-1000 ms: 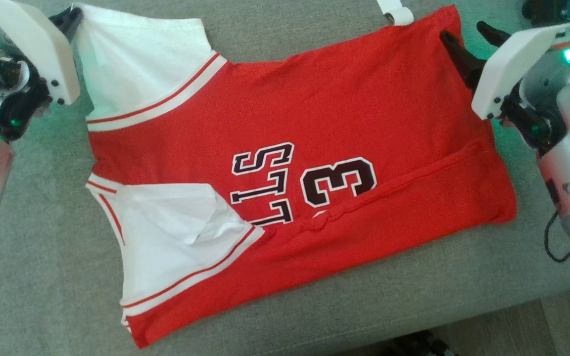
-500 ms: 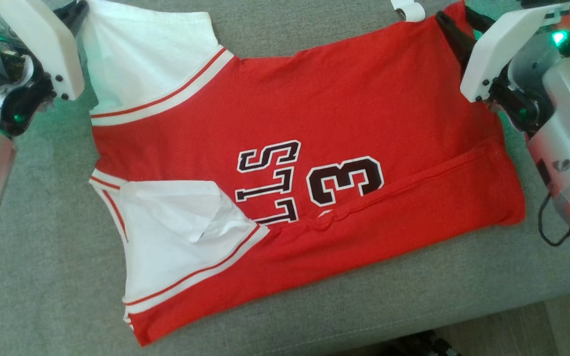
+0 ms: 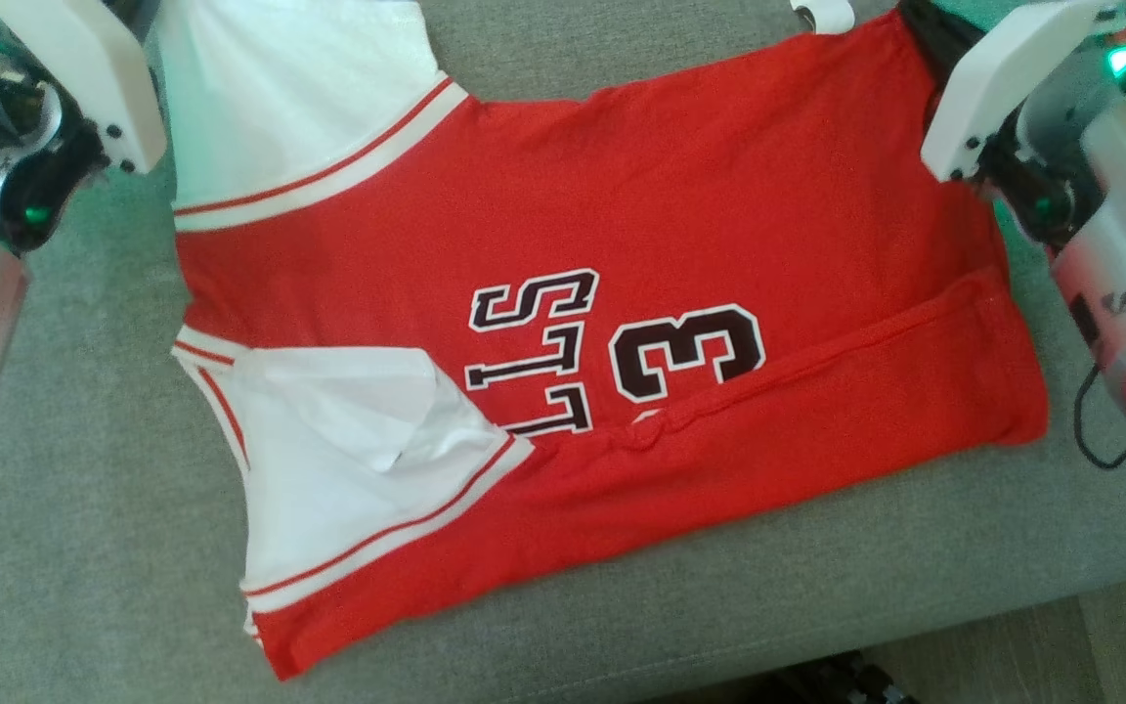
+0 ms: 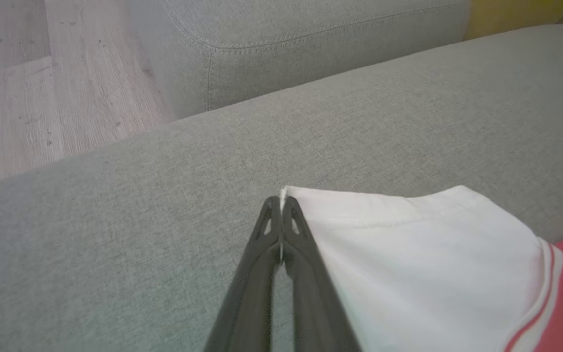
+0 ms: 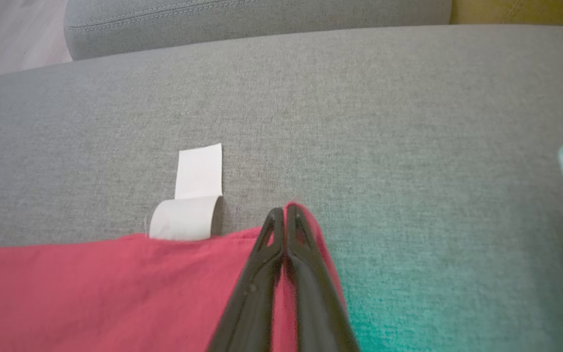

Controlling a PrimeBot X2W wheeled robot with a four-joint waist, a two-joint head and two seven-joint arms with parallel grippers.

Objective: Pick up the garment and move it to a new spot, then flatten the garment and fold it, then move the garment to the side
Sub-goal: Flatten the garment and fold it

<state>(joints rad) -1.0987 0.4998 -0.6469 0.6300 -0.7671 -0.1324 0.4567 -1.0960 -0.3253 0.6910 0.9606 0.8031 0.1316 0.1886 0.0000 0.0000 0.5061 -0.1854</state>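
Grey sofa cushion (image 3: 817, 587) lies beneath the garment (image 3: 622, 176), a red jersey with white sleeves, which we see partly folded at the centre of the frame. Dark letters "LLS" and a "3" sit sideways mid-frame. A white label (image 5: 193, 195) sticks out at the top edge. Upper left, the left gripper (image 4: 280, 208) pinches a white sleeve corner. Upper right, the right gripper (image 5: 285, 215), gaping a second ago, now clamps the red corner.

Left end effector (image 4: 280, 208) pinching garment (image 4: 423, 259) corner
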